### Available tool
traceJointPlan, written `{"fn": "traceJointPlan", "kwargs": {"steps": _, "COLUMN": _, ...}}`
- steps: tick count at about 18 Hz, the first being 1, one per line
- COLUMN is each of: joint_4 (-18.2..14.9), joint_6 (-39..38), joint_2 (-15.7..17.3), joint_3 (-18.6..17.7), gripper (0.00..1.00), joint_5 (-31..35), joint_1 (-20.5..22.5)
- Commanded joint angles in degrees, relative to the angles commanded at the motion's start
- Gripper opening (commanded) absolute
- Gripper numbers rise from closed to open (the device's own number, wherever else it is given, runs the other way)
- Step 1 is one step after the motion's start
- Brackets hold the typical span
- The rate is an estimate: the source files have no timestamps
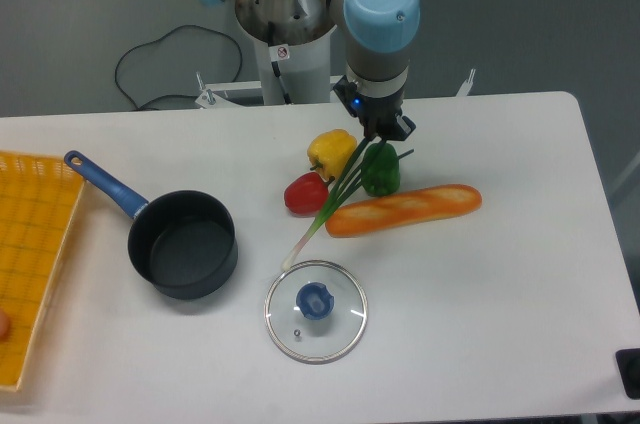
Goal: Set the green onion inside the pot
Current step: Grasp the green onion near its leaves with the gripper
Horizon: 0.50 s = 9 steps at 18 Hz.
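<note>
We see the gripper (379,136) closed on the leafy end of the green onion (330,202), mid-tabletop toward the far edge. Its bulb trails toward the glass lid (316,311). Swinging to the pot (184,244), we risk the dangling stalk slipping or snagging the red pepper (305,194).

One fixed camera looks down across the table (500,294) toward the arm's base.

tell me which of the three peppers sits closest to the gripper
The green bell pepper: it sits right under the gripper, beside the green onion leaves. The yellow pepper and red pepper lie farther left.
</note>
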Motion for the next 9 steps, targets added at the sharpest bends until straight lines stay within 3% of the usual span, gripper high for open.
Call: {"fn": "traceJointPlan", "kwargs": {"steps": 9, "joint_4": -2.37, "joint_6": -0.09, "joint_2": 1.14, "joint_3": 0.44, "gripper": 0.08, "joint_5": -0.09, "joint_1": -0.88}}
